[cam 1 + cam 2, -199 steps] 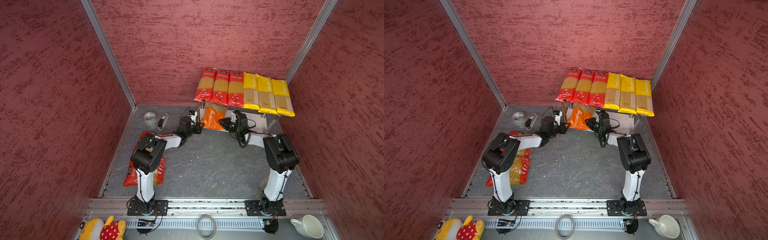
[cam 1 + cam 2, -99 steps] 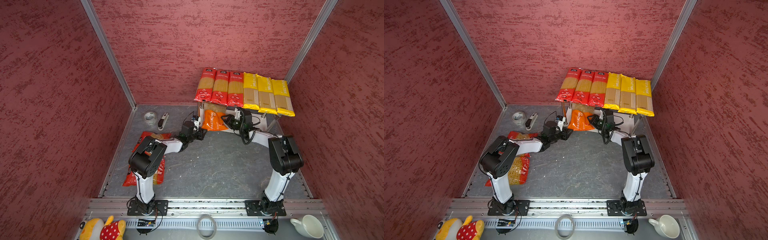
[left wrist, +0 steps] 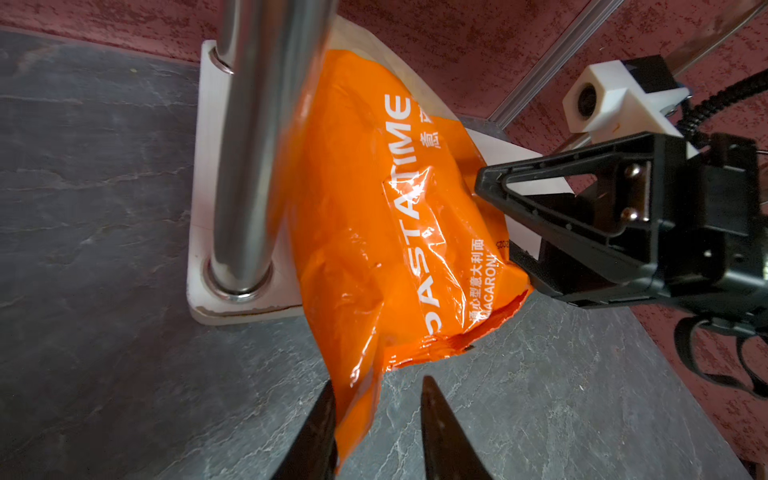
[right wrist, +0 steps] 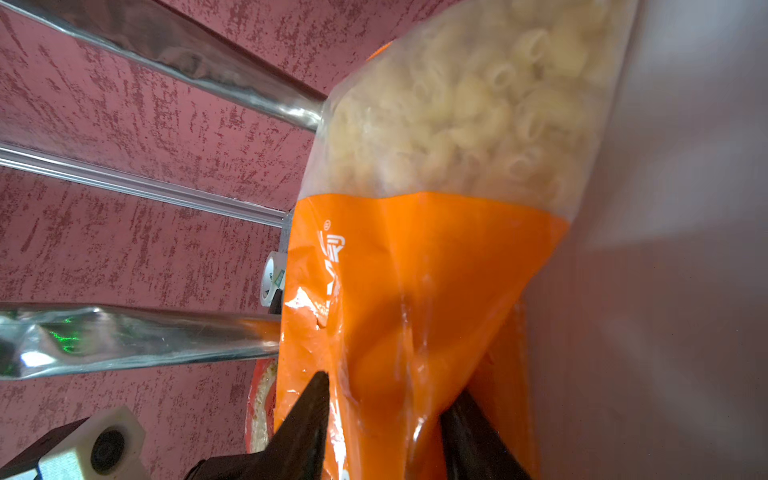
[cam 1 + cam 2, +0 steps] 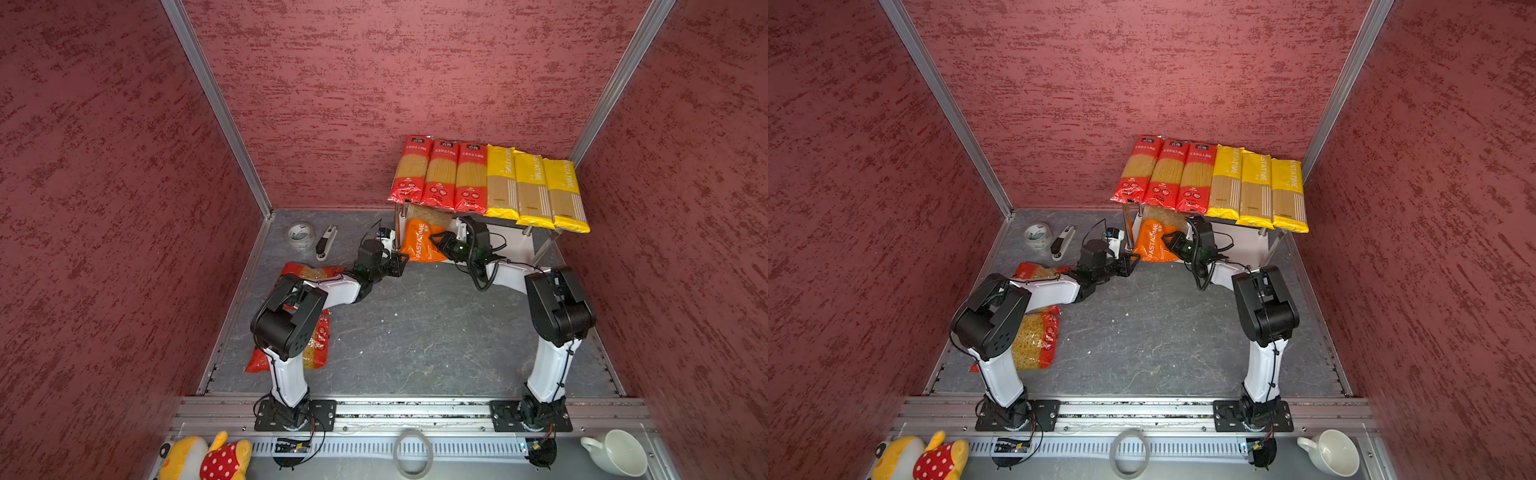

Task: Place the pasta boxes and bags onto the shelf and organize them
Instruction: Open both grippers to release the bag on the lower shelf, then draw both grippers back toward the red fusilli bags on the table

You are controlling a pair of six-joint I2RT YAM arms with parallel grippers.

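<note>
Six long spaghetti packs cover the top tier of the small white two-tier shelf (image 5: 513, 247) (image 5: 1250, 245) with shiny metal posts: three red clear-window spaghetti packs (image 5: 442, 176) on its left half, three yellow PASTATIME spaghetti packs (image 5: 534, 189) on its right half. They lie side by side, front ends overhanging the shelf's front edge

The orange PASTATIME macaroni bag (image 5: 422, 245) (image 5: 1156, 245) (image 3: 374, 228) (image 4: 415, 291) sits on the shelf's lower board at the left end. It is just beside the front-left metal post (image 3: 257, 145), and its seam end sticks out past the board's front edge

Left gripper (image 5: 403, 262) (image 3: 376, 399) is just in front of the shelf's left corner, jaws apart. The bag's corner flap hangs between them against one finger, not pinched

Right gripper (image 5: 434, 239) (image 4: 386, 386) reaches under the top tier from the shelf's front, jaws apart on either side of the bag's orange end, no squeeze visible

Two wide red short-pasta bags (image 5: 1038, 272) (image 5: 1034, 340) lie flat well left of and in front of the shelf, partly under the left arm

Grey slate-look tabletop (image 5: 415, 332), dark red textured walls (image 5: 374, 83) on three sides, shelf close to the rear and right walls. White tape roll (image 5: 300, 235) and stapler (image 5: 326, 247) sit left of the shelf near the rear wall. Open grey surface lies in front of the shelf, between the two arms
</note>
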